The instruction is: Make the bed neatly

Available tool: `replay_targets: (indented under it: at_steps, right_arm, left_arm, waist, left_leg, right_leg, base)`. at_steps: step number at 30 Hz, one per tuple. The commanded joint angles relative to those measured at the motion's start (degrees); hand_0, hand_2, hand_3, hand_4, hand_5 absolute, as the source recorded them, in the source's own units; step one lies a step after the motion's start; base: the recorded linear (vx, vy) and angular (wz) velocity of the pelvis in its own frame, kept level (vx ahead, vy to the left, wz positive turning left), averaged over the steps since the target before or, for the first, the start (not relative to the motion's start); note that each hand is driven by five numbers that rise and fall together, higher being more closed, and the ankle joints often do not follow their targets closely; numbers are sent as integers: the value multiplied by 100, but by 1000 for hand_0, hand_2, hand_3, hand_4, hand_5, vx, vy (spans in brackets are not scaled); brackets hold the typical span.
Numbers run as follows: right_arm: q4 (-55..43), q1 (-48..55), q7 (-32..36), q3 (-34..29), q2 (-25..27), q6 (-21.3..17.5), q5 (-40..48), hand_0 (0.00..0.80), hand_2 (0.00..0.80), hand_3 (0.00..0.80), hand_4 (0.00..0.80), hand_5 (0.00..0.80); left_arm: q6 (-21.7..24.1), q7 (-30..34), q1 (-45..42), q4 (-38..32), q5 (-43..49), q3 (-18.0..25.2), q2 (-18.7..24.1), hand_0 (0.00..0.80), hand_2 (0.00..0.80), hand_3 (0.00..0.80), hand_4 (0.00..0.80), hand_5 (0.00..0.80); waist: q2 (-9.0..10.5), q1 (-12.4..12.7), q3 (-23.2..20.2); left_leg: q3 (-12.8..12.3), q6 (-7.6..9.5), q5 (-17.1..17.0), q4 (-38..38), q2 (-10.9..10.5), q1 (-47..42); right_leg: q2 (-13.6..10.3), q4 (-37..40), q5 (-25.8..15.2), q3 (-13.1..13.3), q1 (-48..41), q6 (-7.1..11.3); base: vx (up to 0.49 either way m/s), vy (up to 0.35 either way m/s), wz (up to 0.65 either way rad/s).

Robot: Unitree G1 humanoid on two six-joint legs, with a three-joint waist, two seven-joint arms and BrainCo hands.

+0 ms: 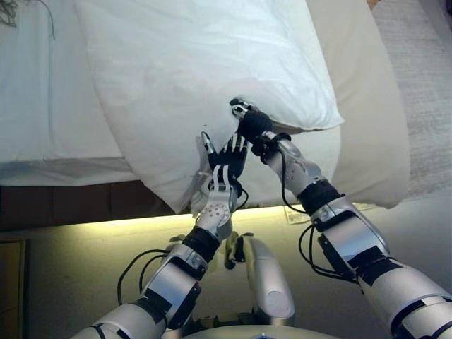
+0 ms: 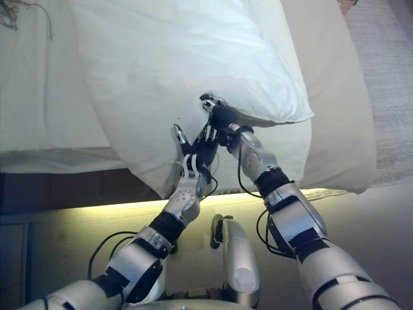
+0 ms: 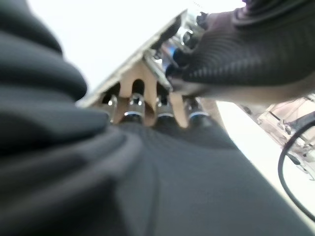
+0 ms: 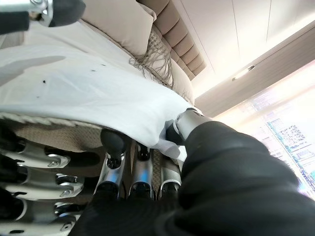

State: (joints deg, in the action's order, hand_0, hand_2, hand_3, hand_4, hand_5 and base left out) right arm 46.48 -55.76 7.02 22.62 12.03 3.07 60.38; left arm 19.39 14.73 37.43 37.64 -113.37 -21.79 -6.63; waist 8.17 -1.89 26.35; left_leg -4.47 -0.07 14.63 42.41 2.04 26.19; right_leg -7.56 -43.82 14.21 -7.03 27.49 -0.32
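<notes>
A bed (image 1: 42,127) with a white sheet fills the far half of the scene; a beige cover (image 1: 374,120) hangs over its right side, and a grey carpet (image 1: 424,85) lies further right. A lit strip runs along the bed base on the near side, above the pale floor (image 1: 63,275). In the right wrist view a beige cushion (image 4: 123,24) and a fringed throw (image 4: 152,59) lie at the far headboard end. A large white duvet (image 1: 205,78) lies diagonally on the bed, its near corner overhanging the bed edge. The left hand (image 1: 227,164) is raised against the near underside of that duvet, fingers straight and spread, touching the fabric. The right hand (image 1: 251,124) is just beside it to the right, at the duvet's near edge, with its fingers (image 4: 114,142) curled and the duvet's white edge pinched against the thumb. The two hands are nearly touching.
</notes>
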Motion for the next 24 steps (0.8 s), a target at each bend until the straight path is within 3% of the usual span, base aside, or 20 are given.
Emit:
replay_targets:
  at_steps: [1,10,11,12,13,14,15,24]
  right_arm:
    - [-272,141,86,-304,389,-162,65,800,800,800,800,800]
    - [-162,232,140,-318,390,-35,-8,800,800,800,800,800]
    - [-160,241,150,-324,395,-33,-23,800,800,800,800,800]
    - [-153,250,166,-326,395,-39,-32,800,800,800,800,800]
    - [-133,240,183,-338,385,-37,-59,800,800,800,800,800]
    - [-136,231,182,-342,387,-30,-58,800,800,800,800,800]
    - [-113,205,212,-359,395,-16,-71,800,800,800,800,800]
    - [-105,239,213,-346,417,54,-99,800,800,800,800,800]
  left_arm:
    - [113,356,387,-113,37,374,-323,0,0,0,0,0]
    - [157,397,466,-134,37,496,-187,0,0,0,0,0]
    - [167,394,466,-139,37,508,-175,157,157,157,157,157]
    - [188,365,470,-137,37,520,-161,185,185,185,185,185]
    - [220,343,477,-118,37,540,-151,0,0,0,0,0]
    - [233,365,483,-110,37,547,-148,119,119,119,119,119]
    - [289,342,510,-107,37,558,-116,800,800,800,800,800]
    - [308,333,540,-29,37,662,18,800,800,800,800,800]
  waist:
    - [-221,175,-302]
    - [-279,191,-338]
    - [-285,193,-341]
    - [-289,195,-344]
    - [-295,197,-348]
    - [-296,196,-349]
    - [-301,202,-353]
    - [-337,208,-397]
  left_leg:
    - [314,22,-77,21,63,59]
    - [336,23,-100,18,46,61]
    - [338,22,-102,7,46,54]
    - [339,22,-104,-3,45,48]
    - [340,19,-112,-14,39,44]
    - [339,18,-114,-18,40,42]
    - [345,12,-111,-4,32,54]
    - [354,1,-122,31,21,69]
  right_leg:
    - [-222,162,-301,-134,-113,82]
    - [-268,103,-314,-120,-67,117]
    - [-272,108,-312,-121,-72,120]
    - [-274,114,-312,-123,-77,122]
    - [-270,121,-315,-123,-79,126]
    - [-270,125,-316,-123,-81,127]
    - [-275,113,-317,-129,-72,132]
    - [-301,56,-301,-140,-58,138]
  base:
    - [18,27,3]
    - [1,4,1]
    - [0,0,0]
    - [0,0,0]
    - [0,0,0]
    - [0,0,0]
    - [0,0,0]
    - [0,0,0]
